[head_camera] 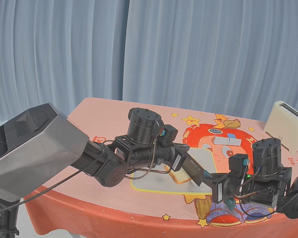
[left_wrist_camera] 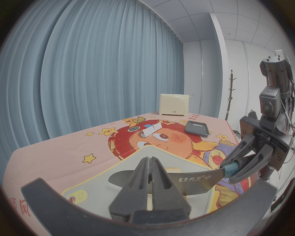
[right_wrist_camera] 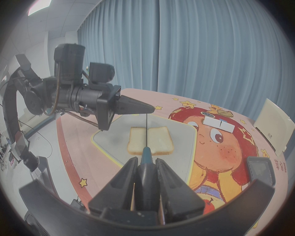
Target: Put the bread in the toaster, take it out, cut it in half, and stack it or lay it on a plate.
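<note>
Bread (right_wrist_camera: 150, 140): 1 slice, pale, squarish, soft crust, lying flat on 1 white, yellow-rimmed cutting board (right_wrist_camera: 116, 144), just ahead of my R gripper (right_wrist_camera: 147, 159). R gripper clamps the teal handle of 1 knife (left_wrist_camera: 184, 181); its dark blade is edge-down over the slice's centre. My L gripper (right_wrist_camera: 150, 109): fingers pressed together, tips at the blade spine. 1 cream boxy toaster (head_camera: 286, 126) and 1 dark rect. tray (left_wrist_camera: 197, 128) sit well beyond R gripper.

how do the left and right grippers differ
The right gripper is shut on the knife's teal handle; the left gripper is shut on nothing. The right holds the handle end; the left's tip seemingly rests on the blade's top edge, toward its tip. Both are shut, at the knife above the bread.
</note>
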